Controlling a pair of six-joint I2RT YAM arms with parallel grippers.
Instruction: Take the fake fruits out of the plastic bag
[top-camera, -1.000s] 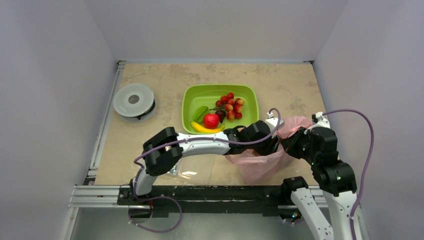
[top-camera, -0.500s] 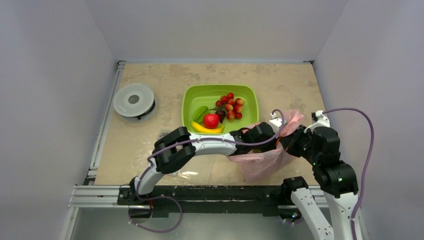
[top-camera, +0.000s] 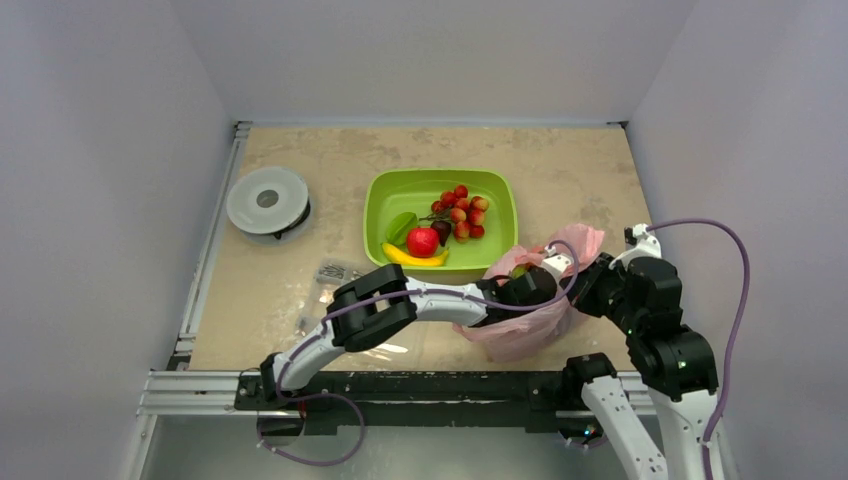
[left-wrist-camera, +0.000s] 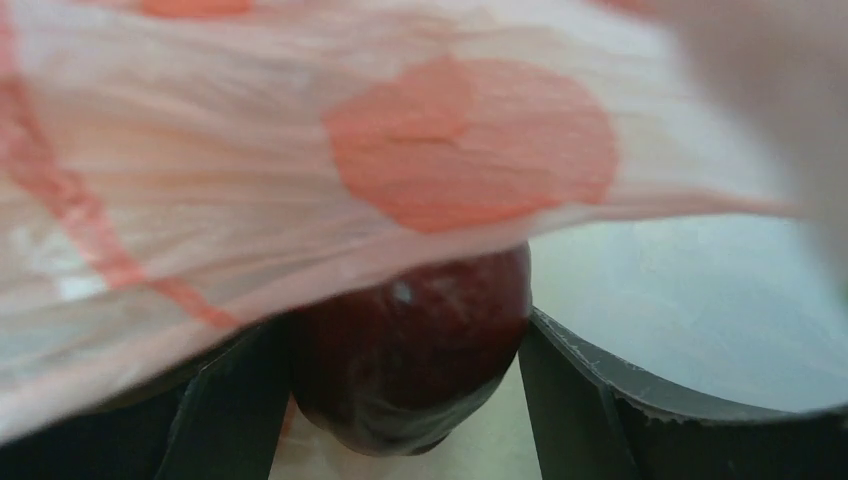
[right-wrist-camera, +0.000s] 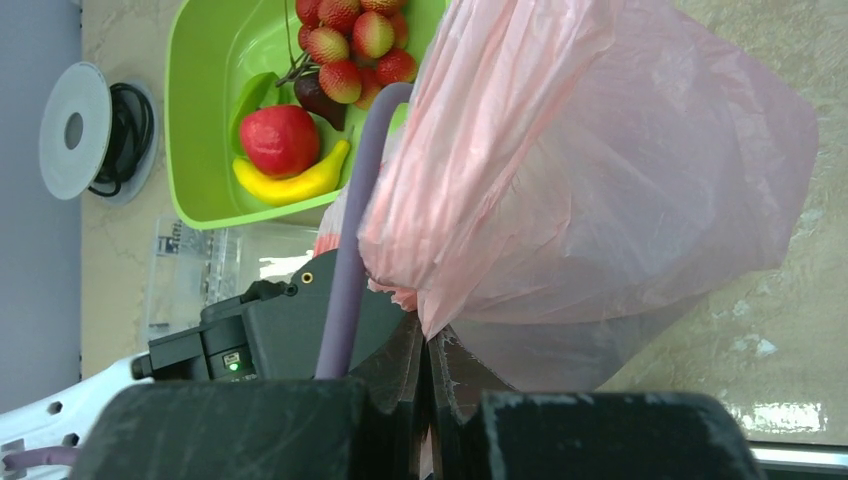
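Left end effector (top-camera: 527, 287) reaches into the pink plastic bag (top-camera: 520, 330), just off the green tray's (top-camera: 385, 200) near right corner.
Its fingers stand spread with the dark maroon fruit (left-wrist-camera: 410, 350) between them, and bag film drapes over the fruit's top. The right end effector (right-wrist-camera: 428, 340) is closed, pinching the bag's edge. In the tray lie a red fruit (top-camera: 422, 241), banana (top-camera: 412, 258), green piece (top-camera: 401, 226) and berry cluster (top-camera: 462, 212). A white reel (top-camera: 267, 200) sits left of the tray on the bench (top-camera: 300, 160), and a clear screw box (top-camera: 335, 272) lies off the tray's near left corner.
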